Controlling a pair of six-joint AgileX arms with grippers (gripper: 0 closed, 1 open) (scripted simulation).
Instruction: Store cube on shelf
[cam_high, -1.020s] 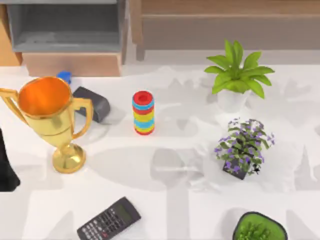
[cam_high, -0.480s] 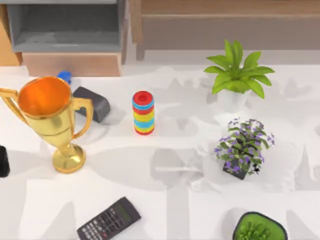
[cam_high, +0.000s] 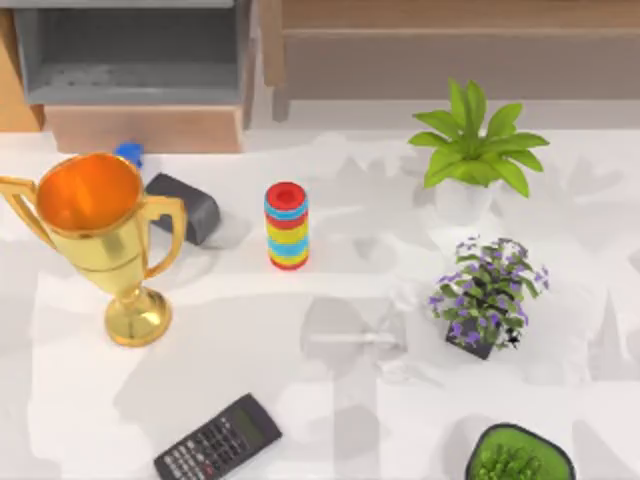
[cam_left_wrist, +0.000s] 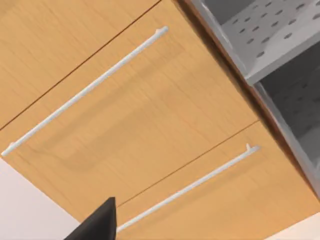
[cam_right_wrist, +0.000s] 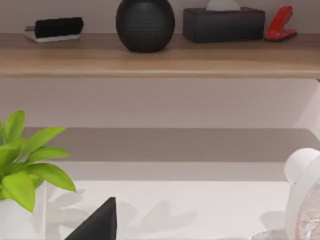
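While the left gripper (cam_left_wrist: 100, 222) is facing wooden drawer fronts (cam_left_wrist: 150, 125) and the right gripper (cam_right_wrist: 100, 221) is facing the shelf (cam_high: 450, 15) along the top view's upper right, I am judging the task as sitting at its search step, since I cannot tell either claw's width or the cube's place, and the next move is calling for finding and grasping that cube.

No readable text, label, brand, number or sign appearing anywhere. Calculator (cam_high: 218, 439) keys showing only as pale specks, too small for reading. Tissue box (cam_right_wrist: 223, 24) and trophy (cam_high: 98, 236) bearing no legible marking.
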